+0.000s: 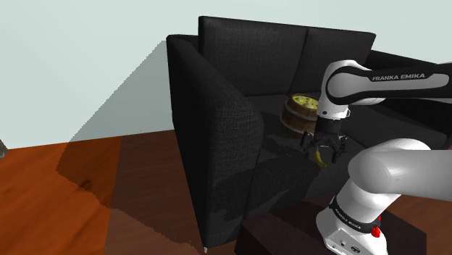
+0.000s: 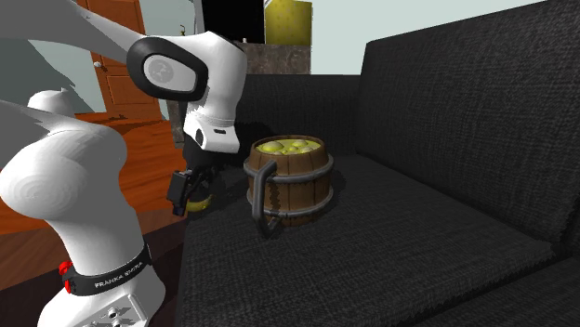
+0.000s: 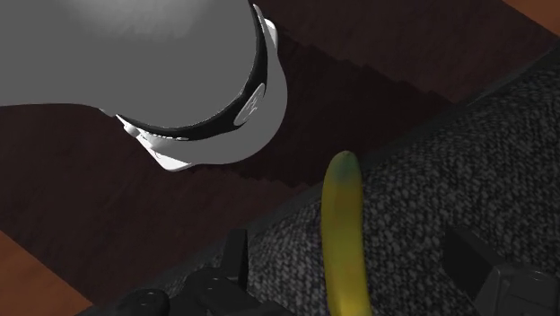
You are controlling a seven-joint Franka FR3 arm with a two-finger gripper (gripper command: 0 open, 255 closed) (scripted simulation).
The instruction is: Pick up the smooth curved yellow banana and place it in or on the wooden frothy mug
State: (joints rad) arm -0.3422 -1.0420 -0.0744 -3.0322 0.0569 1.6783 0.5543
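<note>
The yellow banana lies on the dark sofa seat close to its front edge. My gripper hangs right over it, open, with one finger on each side and neither touching the fruit. In the shoulder view the gripper sits low over the cushion, and a bit of the banana shows under it. The wooden barrel-shaped mug with yellowish froth stands upright on the seat just behind. In the second exterior view the mug is to the right of the gripper.
The sofa's tall armrest rises at the shoulder view's left of the gripper, and the backrest stands behind the mug. My own stand and base link lie just off the seat's front edge. A brown wooden floor surrounds the sofa.
</note>
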